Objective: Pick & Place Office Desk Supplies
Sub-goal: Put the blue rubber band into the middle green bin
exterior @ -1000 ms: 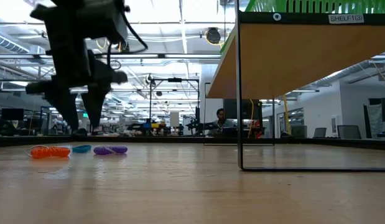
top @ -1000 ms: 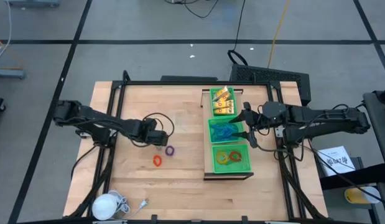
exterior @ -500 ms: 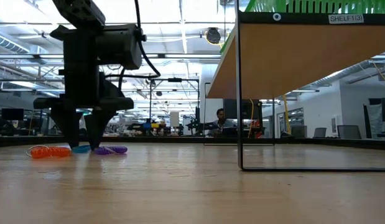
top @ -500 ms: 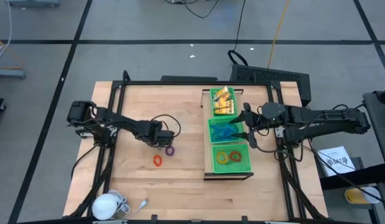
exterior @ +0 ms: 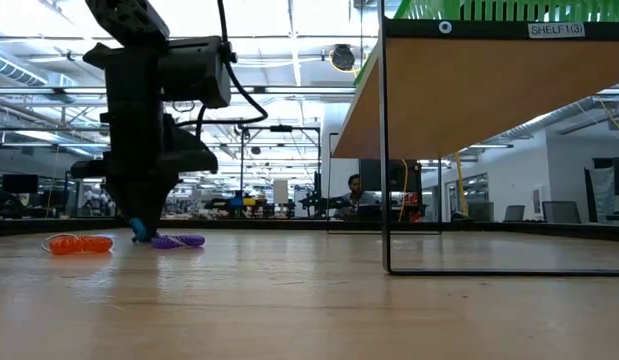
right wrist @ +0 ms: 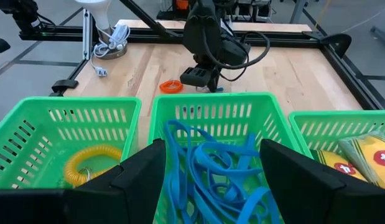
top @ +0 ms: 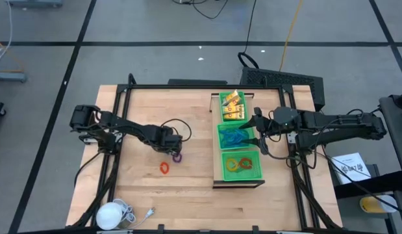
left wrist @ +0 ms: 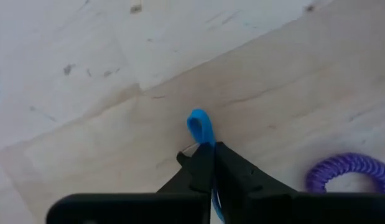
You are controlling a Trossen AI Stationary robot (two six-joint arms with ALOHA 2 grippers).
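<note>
The left gripper (left wrist: 212, 163) has just snapped its fingers shut on the thin blue rubber ring (left wrist: 200, 127), low on the wooden table (top: 194, 175) beside the purple coiled ring (left wrist: 347, 172). It seems ready for lifting toward the green mesh trays (top: 240, 164), where the right gripper (top: 258, 135) hovers, fingers wide.

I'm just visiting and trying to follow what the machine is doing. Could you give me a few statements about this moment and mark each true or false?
1. The left tool is shut on a blue ring. True.
2. A purple ring lies on the table beside that tool. True.
3. The orange ring is already in a basket. False: it lies on the table.
4. The right tool holds a yellow packet. False: it is open and empty, over the middle basket.
5. The middle basket holds blue pieces. True.
</note>
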